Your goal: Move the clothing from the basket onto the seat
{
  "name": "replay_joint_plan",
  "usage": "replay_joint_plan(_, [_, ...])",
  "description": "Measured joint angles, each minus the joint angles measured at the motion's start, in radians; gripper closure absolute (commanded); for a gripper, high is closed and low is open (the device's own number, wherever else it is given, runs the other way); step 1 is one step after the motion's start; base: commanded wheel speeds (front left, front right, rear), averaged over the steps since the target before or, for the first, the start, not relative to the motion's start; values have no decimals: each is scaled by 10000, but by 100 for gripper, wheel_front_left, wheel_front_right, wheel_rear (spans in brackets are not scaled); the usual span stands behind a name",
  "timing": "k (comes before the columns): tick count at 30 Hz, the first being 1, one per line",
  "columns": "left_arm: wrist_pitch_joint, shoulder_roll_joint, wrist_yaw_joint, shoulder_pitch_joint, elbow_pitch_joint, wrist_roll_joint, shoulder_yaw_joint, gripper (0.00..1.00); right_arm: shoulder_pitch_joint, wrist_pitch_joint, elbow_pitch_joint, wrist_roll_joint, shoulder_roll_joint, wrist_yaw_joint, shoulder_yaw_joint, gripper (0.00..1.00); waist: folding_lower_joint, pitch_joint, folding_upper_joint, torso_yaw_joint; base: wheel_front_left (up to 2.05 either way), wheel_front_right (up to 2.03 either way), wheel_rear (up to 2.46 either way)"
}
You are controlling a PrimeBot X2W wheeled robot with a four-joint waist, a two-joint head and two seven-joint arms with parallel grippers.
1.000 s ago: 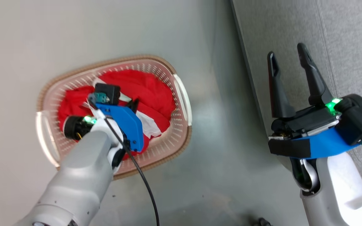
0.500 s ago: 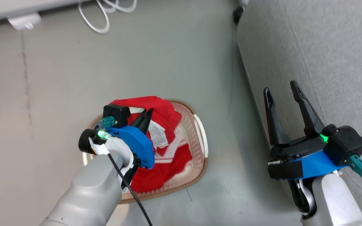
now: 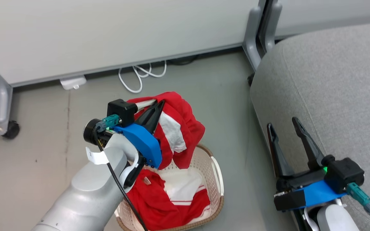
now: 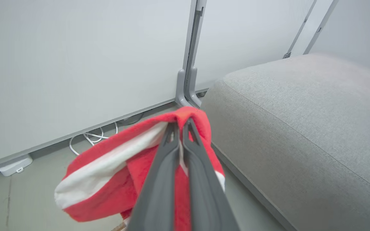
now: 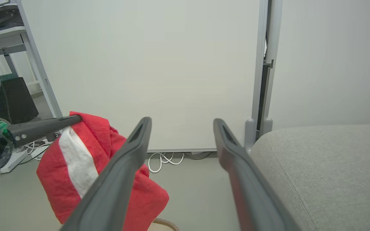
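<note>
Head view, left gripper [image 3: 160, 103] above basket [image 3: 217, 179] (pinching clothing [image 3: 185, 125]), right gripper [image 3: 282, 122] spread near seat [image 3: 332, 80]

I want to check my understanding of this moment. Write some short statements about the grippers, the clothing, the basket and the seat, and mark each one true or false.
1. The left gripper is shut on a red garment that hangs over the basket. True.
2. The right gripper also holds a piece of clothing. False: its fingers are spread apart and nothing is between them.
3. The basket has nothing in it. False: another garment, red with white panels, lies inside.
4. No clothing lies on the part of the seat that is in view. True.
5. The basket stands on the seat. False: it stands on the floor, beside the seat.
</note>
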Motion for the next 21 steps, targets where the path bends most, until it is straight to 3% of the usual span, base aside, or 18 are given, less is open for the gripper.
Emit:
replay_joint_plan(11, [-2,322,61,256,-1540,999,527,100,879,0,29,12,2,0,-17,0,0,-1402,-1,407,0,0,0])
replay_joint_plan(21, [144,539,389,445,-2807,1093,470,100,1048,0,-98,75,2,0,54,0,1,-1669,-1,576,0,0,0])
